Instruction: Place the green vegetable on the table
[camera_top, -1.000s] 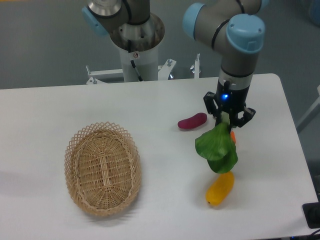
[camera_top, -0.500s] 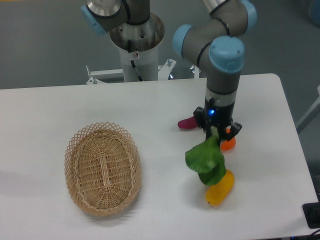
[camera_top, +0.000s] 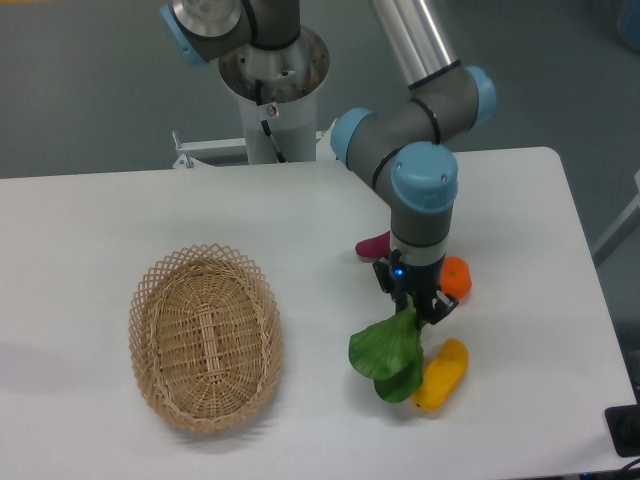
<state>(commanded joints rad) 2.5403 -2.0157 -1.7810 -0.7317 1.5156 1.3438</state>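
Note:
The green vegetable (camera_top: 385, 355) hangs leaves-down from my gripper (camera_top: 414, 304), which is shut on its stem end. Its broad dark leaves reach down to the white table (camera_top: 300, 230) or hover just above it; I cannot tell if they touch. It sits right of the basket and overlaps the left side of the yellow vegetable (camera_top: 443, 374). The arm comes down from the upper right, its wrist directly above the vegetable.
An oval wicker basket (camera_top: 205, 335) lies at the left. A purple vegetable (camera_top: 373, 244) is partly hidden behind the arm. An orange item (camera_top: 456, 277) lies just right of the gripper. The robot base (camera_top: 272, 70) stands at the back edge.
The gripper has carried the green vegetable leftward and toward the front of the table, and lower. The orange item, partly hidden before, now shows more clearly to its right.

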